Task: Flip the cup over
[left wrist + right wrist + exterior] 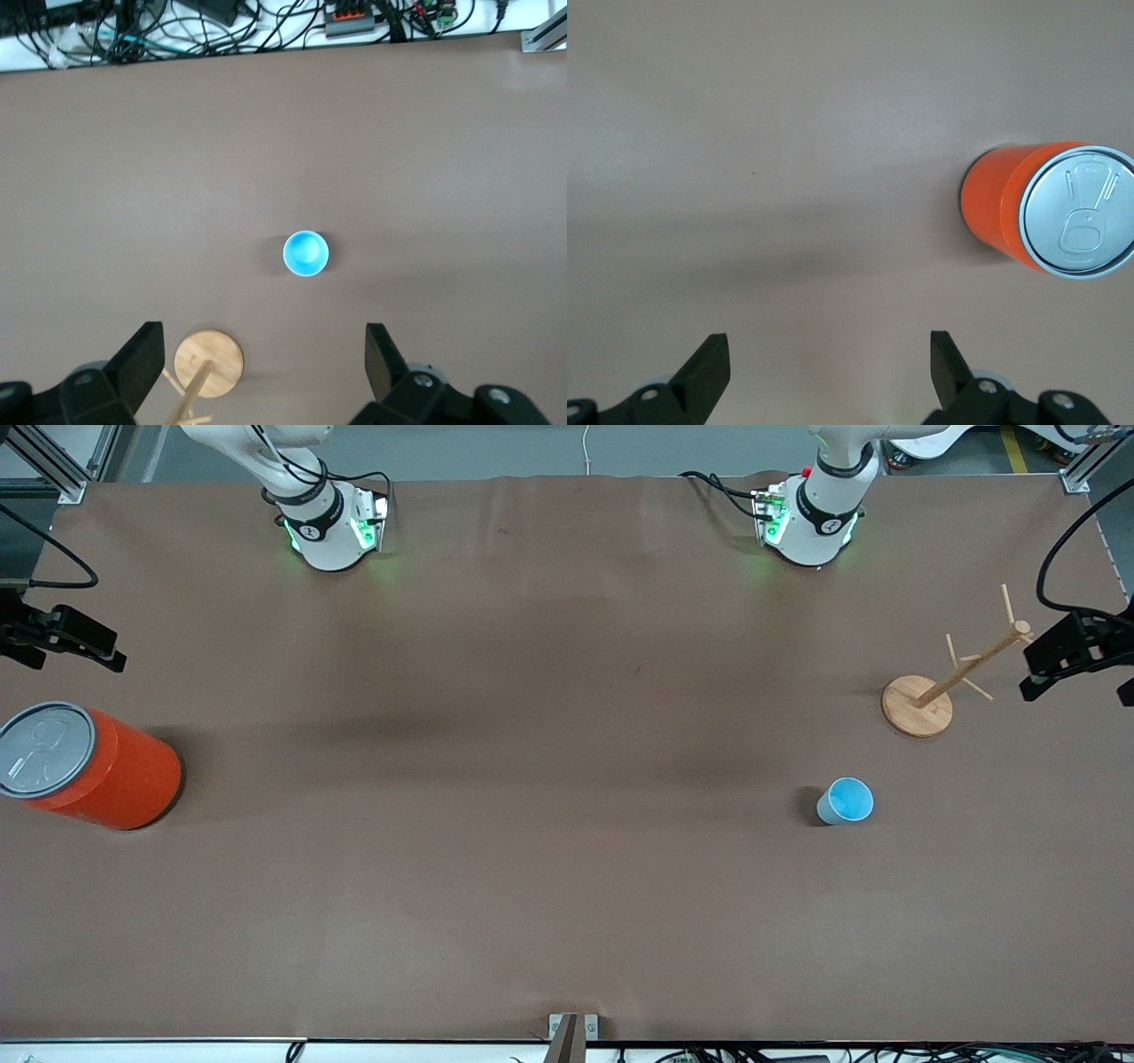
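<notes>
The small light-blue cup (846,801) stands on the brown table with its mouth up, its bright blue inside showing. It lies toward the left arm's end of the table, nearer the front camera than the wooden mug tree. It also shows in the left wrist view (306,253), seen from above. My left gripper (1036,669) hangs open and empty, high over the table's edge beside the mug tree, well apart from the cup; its jaws stand wide in the left wrist view (264,354). My right gripper (75,646) is open and empty, high over the right arm's end of the table (830,359).
A wooden mug tree (918,706) with a round base stands near the left gripper and also shows in the left wrist view (208,363). A large orange canister (97,769) with a grey lid stands at the right arm's end and shows in the right wrist view (1050,211). Cables lie along the table's front edge (221,22).
</notes>
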Robot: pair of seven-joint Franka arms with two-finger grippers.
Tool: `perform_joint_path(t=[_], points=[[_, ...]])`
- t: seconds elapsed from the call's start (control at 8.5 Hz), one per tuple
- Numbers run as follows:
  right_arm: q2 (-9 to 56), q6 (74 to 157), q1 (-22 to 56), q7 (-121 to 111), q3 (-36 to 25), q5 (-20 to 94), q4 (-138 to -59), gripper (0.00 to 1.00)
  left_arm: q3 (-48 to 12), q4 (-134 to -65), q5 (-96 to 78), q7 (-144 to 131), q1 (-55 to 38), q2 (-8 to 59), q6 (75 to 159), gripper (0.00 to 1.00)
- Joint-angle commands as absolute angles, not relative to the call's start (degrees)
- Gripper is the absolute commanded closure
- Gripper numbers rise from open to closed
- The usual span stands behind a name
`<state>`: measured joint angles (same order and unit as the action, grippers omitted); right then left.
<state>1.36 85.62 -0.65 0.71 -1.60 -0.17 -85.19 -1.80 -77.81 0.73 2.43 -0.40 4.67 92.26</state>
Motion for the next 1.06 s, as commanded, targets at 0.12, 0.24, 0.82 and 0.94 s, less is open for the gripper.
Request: perform_joint_path(t=[0.12, 0.24, 0.82, 0.94], points=[[0.97, 85.78, -1.14, 0.09, -1.41, 0.09, -85.34, 0.0, -0.79, -86.47, 0.7, 0.53, -2.9, -2.62, 92.73, 0.0], [0.97, 85.69, -1.14, 0.09, -1.41, 0.09, -85.34, 0.0, -0.88, -87.27, 0.7, -0.69, -2.99, -3.59, 92.55, 0.0], [0.97, 85.78, -1.23, -0.26, -1.41, 0.09, -85.34, 0.0, -1.05, -87.19, 0.88, 1.23, -2.37, -2.91, 89.21, 0.0], [1.05, 85.78, -1.23, -0.26, -1.41, 0.09, -85.34, 0.0, -1.23, -87.1, 0.88, 0.8, -2.63, -2.81, 89.12, 0.0]])
